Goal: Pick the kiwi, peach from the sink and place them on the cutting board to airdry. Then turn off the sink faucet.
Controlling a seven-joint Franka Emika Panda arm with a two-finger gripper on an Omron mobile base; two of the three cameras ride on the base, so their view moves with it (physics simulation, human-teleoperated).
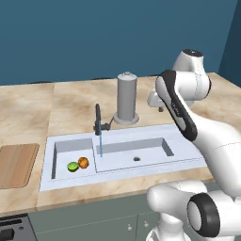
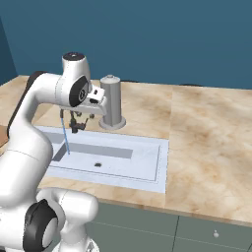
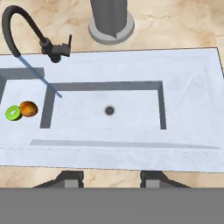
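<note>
Kiwi (image 1: 72,166) and peach (image 1: 84,163) lie touching in the small compartment of the sink (image 1: 141,135) — nothing is done yet. Going left to right, you have the cutting board (image 1: 16,164) bare on the worktop (image 1: 28,113) at nine o'clock of the sink, then the fruit, then the sink faucet (image 1: 98,120) with its stream running into the longer compartment. Both picks and the shut-off are left. Your claw (image 3: 111,180) hangs above the sink's longer compartment, well apart from the fruit, its tips set narrow and holding nothing. A tall grey cylinder (image 1: 126,98) stands at twelve o'clock behind the sink — probably clear of your path, though the faucet spout arches close to the fruit.
</note>
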